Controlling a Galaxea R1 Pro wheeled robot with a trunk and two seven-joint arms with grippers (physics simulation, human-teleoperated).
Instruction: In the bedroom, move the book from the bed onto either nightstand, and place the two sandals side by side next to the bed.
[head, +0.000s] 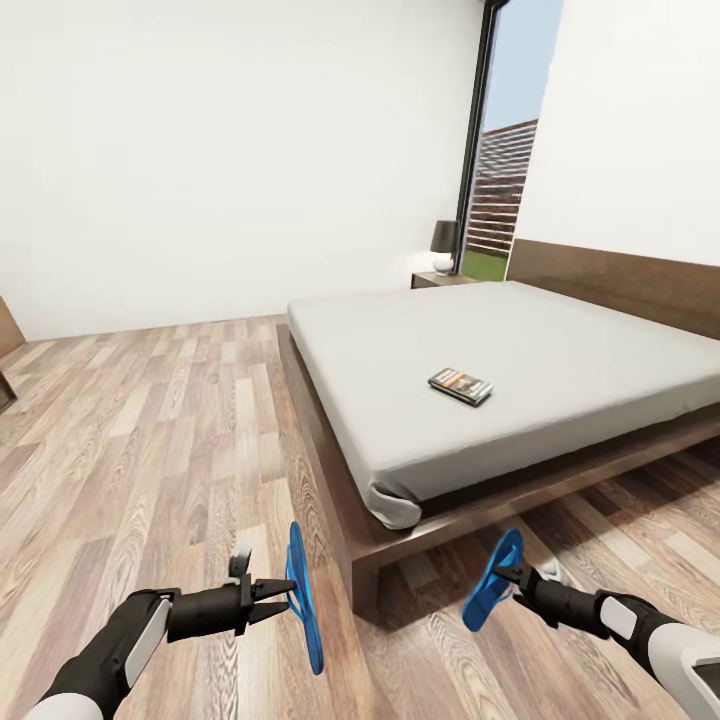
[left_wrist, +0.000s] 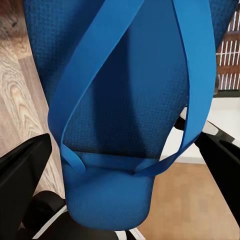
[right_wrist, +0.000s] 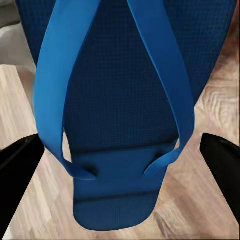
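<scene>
A low double bed (head: 520, 350) with an off-white mattress and dark wooden frame runs from the near centre of the bedroom toward the far right wall, its headboard (head: 620, 285) along the right. Wood-plank flooring (head: 150, 450) spreads to the left and across the foreground. At the bed's far corner, beside a tall window (head: 505, 140), stands a dark nightstand (head: 440, 280) bearing a small lamp (head: 445, 245). The book (head: 461, 385), a thin paperback, lies flat on the mattress toward the near side, well apart from the nightstand. In the foreground, off the bed's near corner, each arm holds a bright blue sandal on edge above the floor: the left gripper (head: 283, 595) is clamped on the left sandal (head: 303, 600) through its straps, and the right gripper (head: 508, 580) is clamped on the right sandal (head: 493, 580). In the wrist views the black fingers (left_wrist: 25, 175) flank each sole and its blue straps (right_wrist: 50, 95).
</scene>
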